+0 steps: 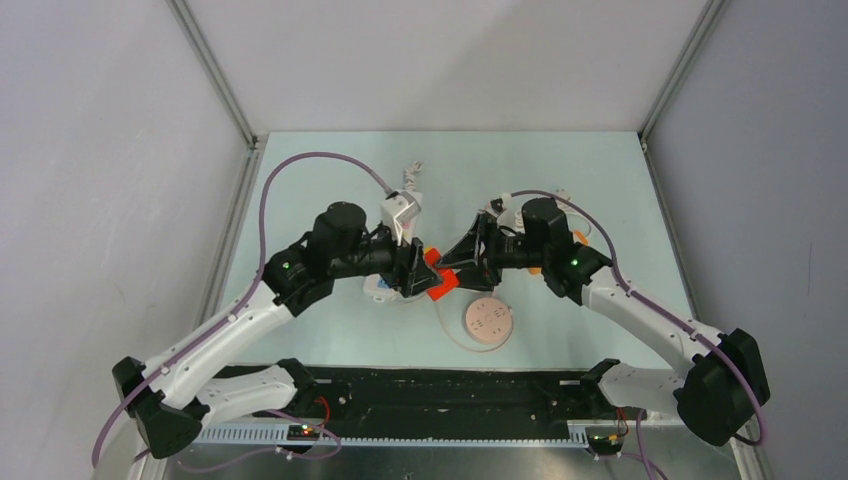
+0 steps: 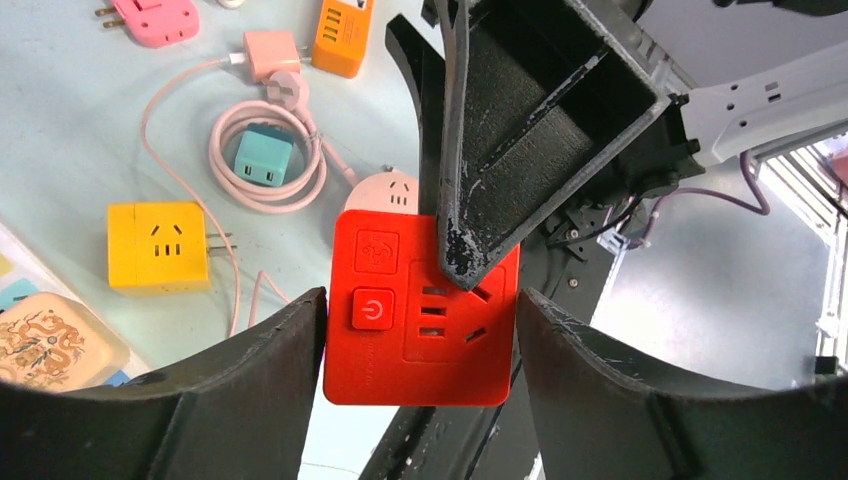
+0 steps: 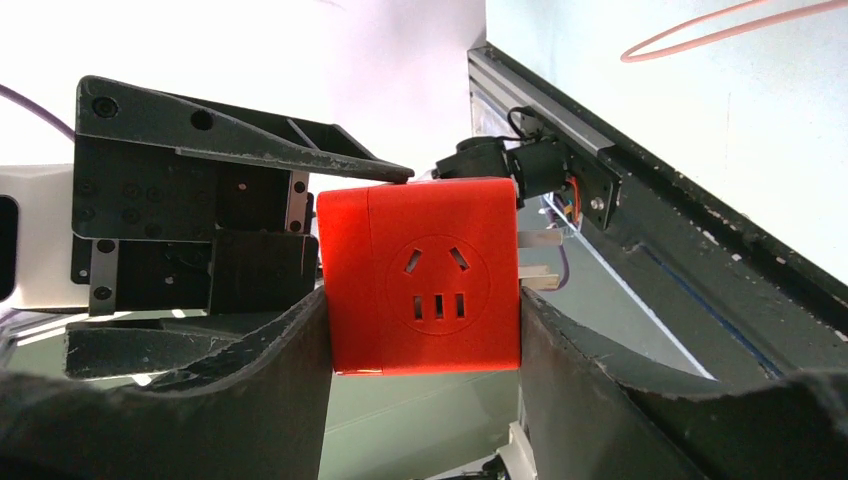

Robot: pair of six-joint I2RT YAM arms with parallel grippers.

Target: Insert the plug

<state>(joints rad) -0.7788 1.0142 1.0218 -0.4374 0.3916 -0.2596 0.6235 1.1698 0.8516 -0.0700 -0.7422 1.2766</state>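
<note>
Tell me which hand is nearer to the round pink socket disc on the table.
Right. The right hand grips the red cube just beyond the disc; the left hand reaches for it from farther left.

You have two arms here, the left arm (image 1: 230,325) and the right arm (image 1: 650,315). Count four cube adapters: a red cube (image 2: 400,370), a yellow cube (image 2: 158,247), a teal cube (image 2: 263,160), an orange cube (image 2: 343,35). Add one pink plug adapter (image 2: 150,18), one pink charger (image 2: 272,52), one looped pink cable (image 2: 262,200), one round pink socket (image 1: 487,322), one patterned cream box (image 2: 50,345).
</note>
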